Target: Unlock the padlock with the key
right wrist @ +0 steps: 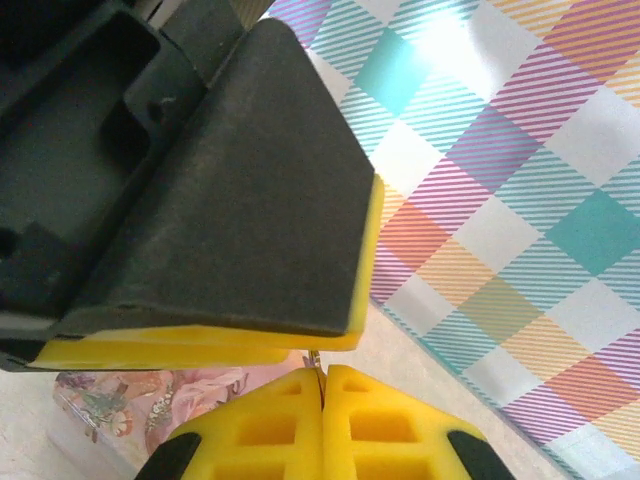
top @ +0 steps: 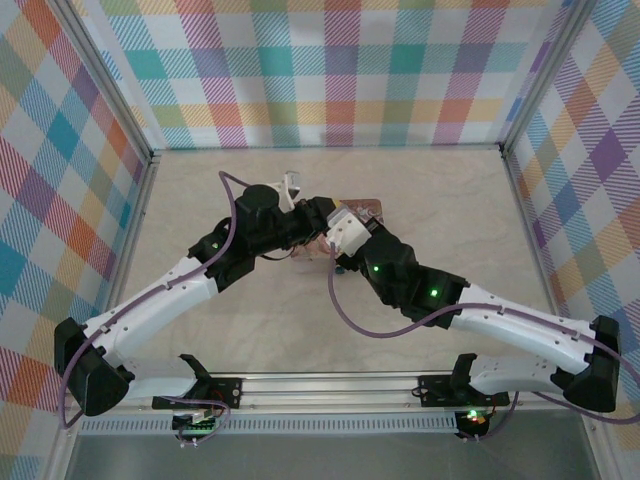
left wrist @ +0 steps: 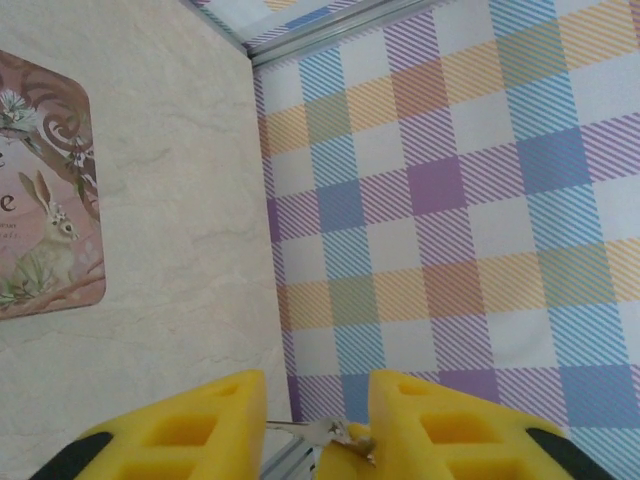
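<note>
Between the yellow fingers of the left hand (left wrist: pixel 317 405), one small silvery key (left wrist: pixel 322 433) lies crosswise. The jaws stand partly open, still closing, not yet gripping it. Off to the side, on the pale table (left wrist: pixel 170 150), lies one pink tin (left wrist: pixel 50 230) painted with a rabbit and flowers. Its lettering is cut off, with only an "e" readable. The right hand (right wrist: pixel 322 378) is pressed shut just under one left finger (right wrist: pixel 240 200). A thin sliver (right wrist: pixel 316 360) shows at its tips, too small to identify.
</note>
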